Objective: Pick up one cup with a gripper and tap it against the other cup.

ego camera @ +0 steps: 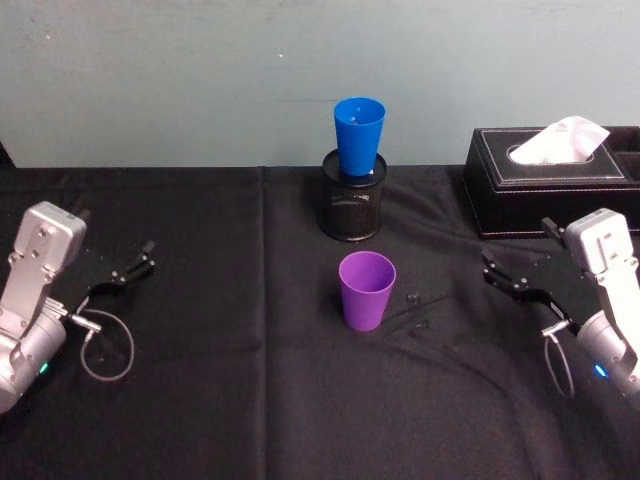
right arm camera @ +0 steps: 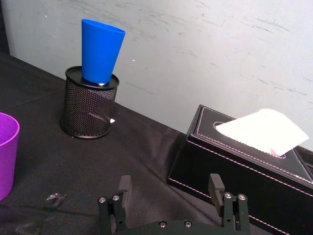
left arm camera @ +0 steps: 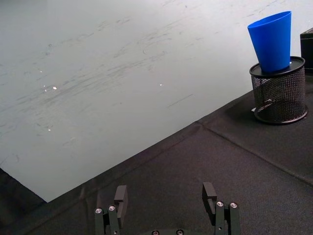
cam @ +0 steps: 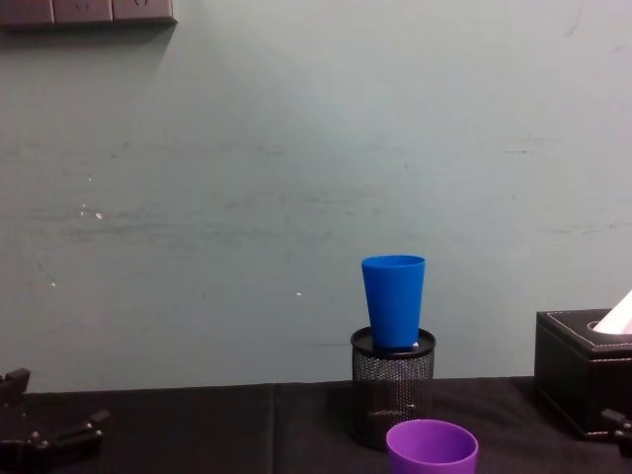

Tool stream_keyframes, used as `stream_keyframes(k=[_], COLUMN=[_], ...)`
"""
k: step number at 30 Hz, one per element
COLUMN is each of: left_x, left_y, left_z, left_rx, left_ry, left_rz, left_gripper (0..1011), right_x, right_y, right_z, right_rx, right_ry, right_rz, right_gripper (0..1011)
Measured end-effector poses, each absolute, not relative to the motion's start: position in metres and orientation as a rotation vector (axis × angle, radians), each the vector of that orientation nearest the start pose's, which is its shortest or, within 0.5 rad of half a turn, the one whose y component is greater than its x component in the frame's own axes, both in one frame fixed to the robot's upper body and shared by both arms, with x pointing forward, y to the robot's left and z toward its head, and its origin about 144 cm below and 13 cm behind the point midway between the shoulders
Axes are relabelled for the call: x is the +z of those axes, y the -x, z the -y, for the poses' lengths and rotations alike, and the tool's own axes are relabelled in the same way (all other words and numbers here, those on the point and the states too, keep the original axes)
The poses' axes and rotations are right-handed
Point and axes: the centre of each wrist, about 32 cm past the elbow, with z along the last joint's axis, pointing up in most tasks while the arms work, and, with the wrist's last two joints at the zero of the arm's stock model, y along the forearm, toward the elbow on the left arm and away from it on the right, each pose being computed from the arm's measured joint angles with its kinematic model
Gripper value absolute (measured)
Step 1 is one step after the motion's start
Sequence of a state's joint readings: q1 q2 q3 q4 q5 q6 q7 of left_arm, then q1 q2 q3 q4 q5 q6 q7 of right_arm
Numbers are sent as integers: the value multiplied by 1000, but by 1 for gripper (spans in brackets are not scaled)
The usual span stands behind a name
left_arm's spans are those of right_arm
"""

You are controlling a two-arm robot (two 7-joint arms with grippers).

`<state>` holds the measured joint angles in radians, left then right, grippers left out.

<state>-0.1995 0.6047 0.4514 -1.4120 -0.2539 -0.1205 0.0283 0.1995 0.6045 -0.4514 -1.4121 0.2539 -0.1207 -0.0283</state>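
Head view: my black left gripper (ego camera: 140,258) and right gripper (ego camera: 517,246) both gape empty, well apart from the smooth purple plastic tumbler (ego camera: 366,290) between them.

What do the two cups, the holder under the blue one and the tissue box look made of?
Purple cup and blue cup: likely plastic, with smooth, evenly coloured walls and a soft sheen. Holder: probably metal mesh, black, a fine see-through grid with a solid rim. Tissue box: looks like black leather or an imitation, with pale stitching along its edges.
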Motion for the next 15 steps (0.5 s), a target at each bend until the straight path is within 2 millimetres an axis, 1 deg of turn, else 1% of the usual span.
stream_keyframes(k=[15], left_x=[1140], left_y=[-489], left_z=[-310], left_rx=[1248], left_ry=[-304], left_rz=[285], left_gripper=[1000], right_x=[1140], right_y=[-489], right_z=[310], right_rx=[-1248], right_ry=[304], right_rz=[285], right_gripper=[1003])
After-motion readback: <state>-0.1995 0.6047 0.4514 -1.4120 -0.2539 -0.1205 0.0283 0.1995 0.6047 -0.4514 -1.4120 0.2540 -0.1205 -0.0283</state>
